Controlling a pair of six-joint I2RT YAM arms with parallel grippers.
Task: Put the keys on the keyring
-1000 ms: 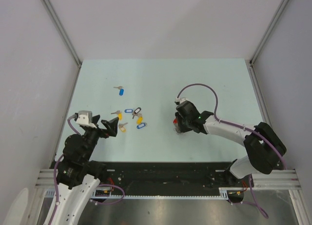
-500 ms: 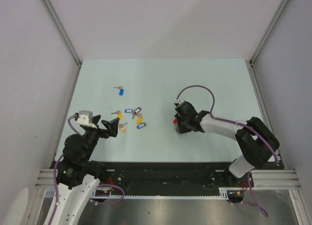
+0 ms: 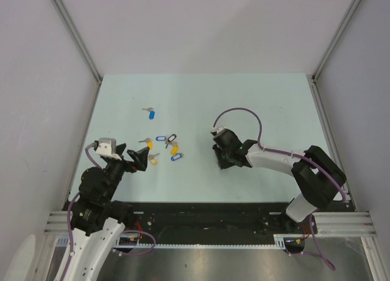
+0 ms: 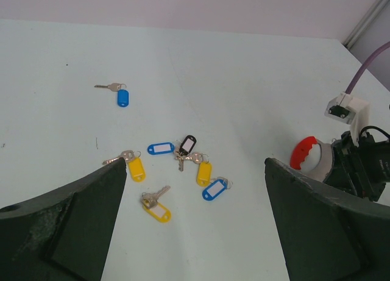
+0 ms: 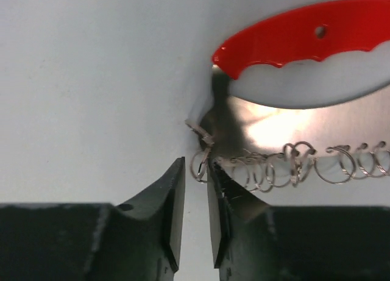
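Observation:
Several keys (image 3: pixel 164 148) with blue, yellow and dark tags lie clustered left of centre, and one blue-tagged key (image 3: pixel 151 114) lies apart, farther back. My left gripper (image 3: pixel 135 154) hangs wide open over the near side of the cluster (image 4: pixel 183 165), holding nothing. The keyring shows its red arc (image 5: pixel 304 37) and a grey chain of wire rings (image 5: pixel 292 162) flat on the table. My right gripper (image 5: pixel 196 165) points down at it, jaws nearly together, with the chain's end ring (image 5: pixel 201 165) between the tips. In the top view my right gripper (image 3: pixel 223 161) hides the keyring.
Grey walls with metal posts (image 3: pixel 73 34) enclose the pale table (image 3: pixel 274 104) at back and sides. A purple cable (image 3: pixel 234 113) loops above the right wrist. The left wrist view shows the red arc (image 4: pixel 304 153) beside the right gripper body.
My right gripper has slid a little to the left over the keyring and its jaws have narrowed; the red arc no longer shows from above. The left arm and keys have not moved.

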